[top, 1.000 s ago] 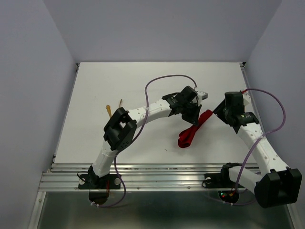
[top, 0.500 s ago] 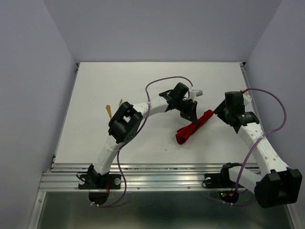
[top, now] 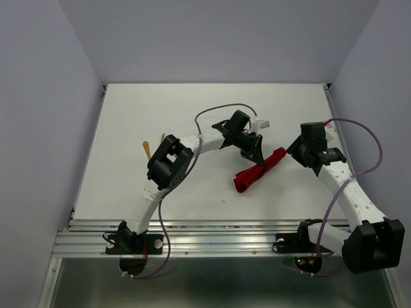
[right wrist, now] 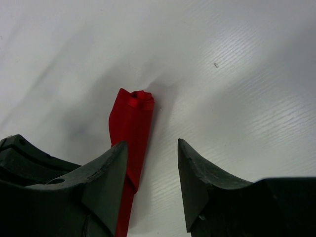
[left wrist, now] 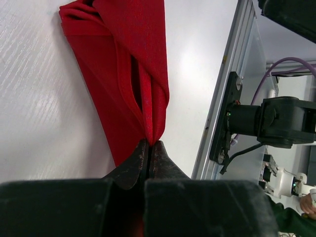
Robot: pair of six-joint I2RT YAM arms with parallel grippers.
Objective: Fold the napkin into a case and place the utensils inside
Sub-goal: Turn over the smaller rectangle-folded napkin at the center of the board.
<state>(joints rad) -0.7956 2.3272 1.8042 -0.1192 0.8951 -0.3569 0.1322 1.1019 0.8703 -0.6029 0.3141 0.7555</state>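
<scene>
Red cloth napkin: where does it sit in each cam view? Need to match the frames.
Top external: bright red cloth napkin, a diagonal strip right of centre.
Left wrist: upper centre, running down into the shut left tool.
Right wrist: narrow strip lower left of centre, beside a finger of the open right tool.
Shared landmark: white table under it.

White table [top: 128, 122] — red napkin [top: 255, 172], utensils [top: 147, 149].

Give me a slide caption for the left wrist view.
Left gripper shut on a fold of the bunched red napkin, white table beneath.
</scene>
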